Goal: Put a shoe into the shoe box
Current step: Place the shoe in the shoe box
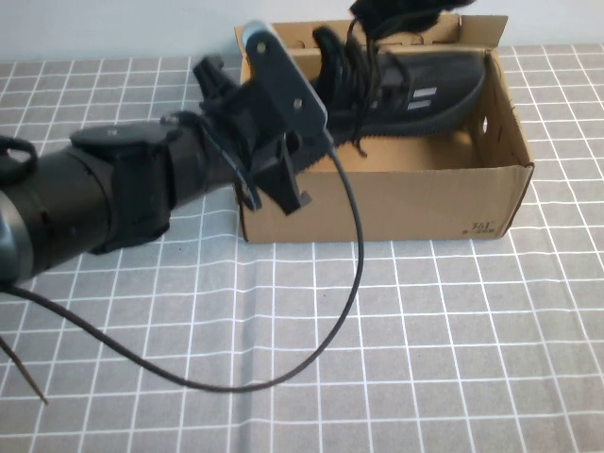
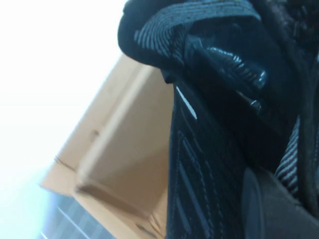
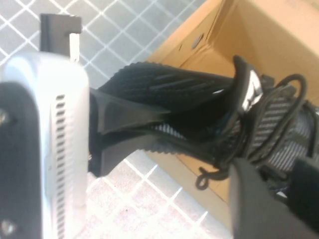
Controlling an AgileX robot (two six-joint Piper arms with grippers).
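Observation:
The black shoe is held on its side above the brown shoe box, ridged sole toward the near wall, toe at the right end. My left gripper reaches in over the box's left end and is shut on the shoe's heel; in the left wrist view the shoe fills the frame beside one finger, with the box wall behind. My right gripper hovers above the laces at the box's far wall, open. In the right wrist view the right gripper straddles the laces of the shoe.
The box stands at the far middle of a table covered by a grey checked cloth. The left arm's black cable loops down across the cloth in front of the box. The left arm's body crosses the near left.

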